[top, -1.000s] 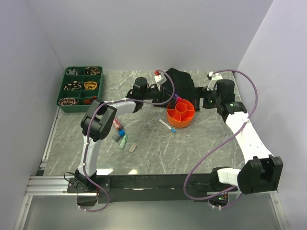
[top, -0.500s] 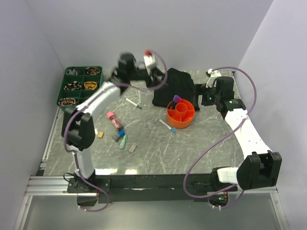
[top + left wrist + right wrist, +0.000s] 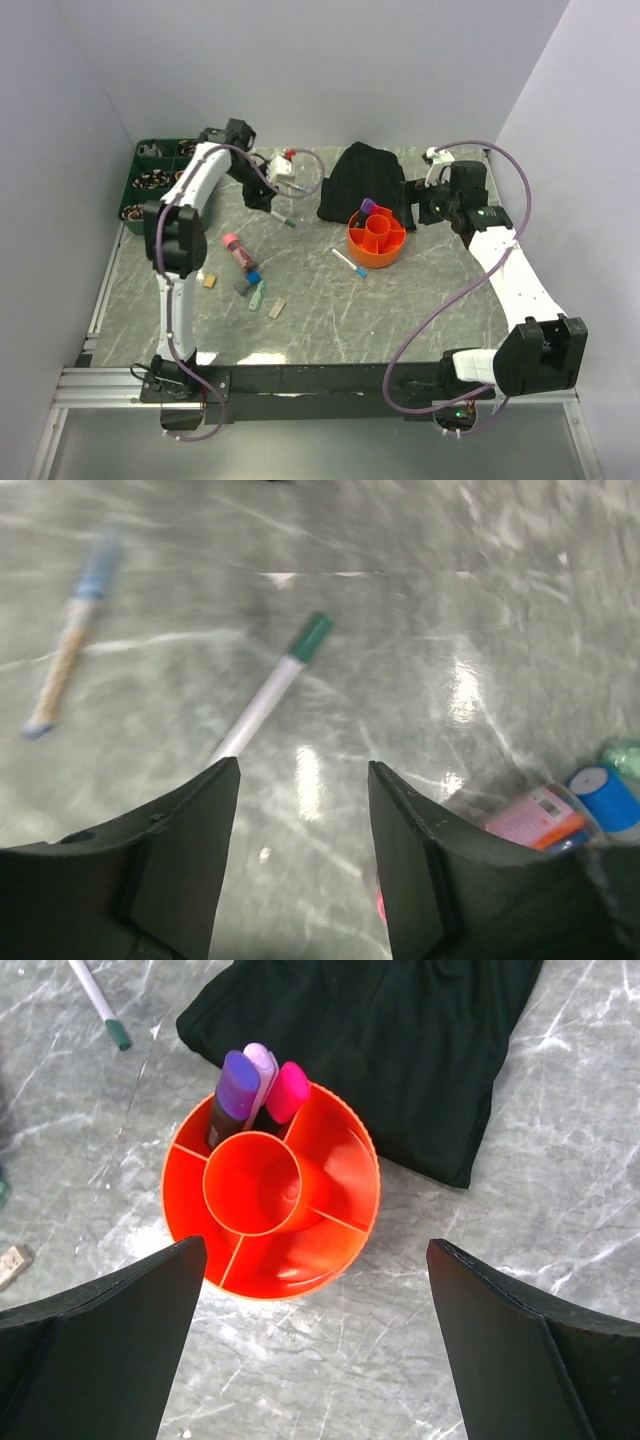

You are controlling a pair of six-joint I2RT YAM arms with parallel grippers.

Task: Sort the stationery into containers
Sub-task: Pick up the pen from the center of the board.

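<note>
The left jaws are held apart and empty just above the tabletop (image 3: 450,600), with the green-capped pen (image 3: 280,685) lying loose at 5 o'clock of them. The right jaws are spread wide, clamped on nothing, over the orange tub (image 3: 345,1175). Three markers (image 3: 238,1085) are stood in the tub's 11 o'clock compartment. The green tray (image 3: 146,196) is found at 9 o'clock of the left jaws.

The pen is a thin, round, smooth barrel, and the tabletop is glossy and stone-patterned. The pen could therefore be rolled or flicked away if one finger is landed first. It is also laid slantwise to the gap, so a poorly turned closure could be made along its length and slip off. The chunky loose things (image 3: 535,818) at 7 o'clock could be nudged by a low sweep. The tub is light plastic with thin dividers, so a long pen dropped on its rim could be tipped out. The soft black cloth (image 3: 400,1050) at the tub's 12 o'clock could be snagged.
</note>
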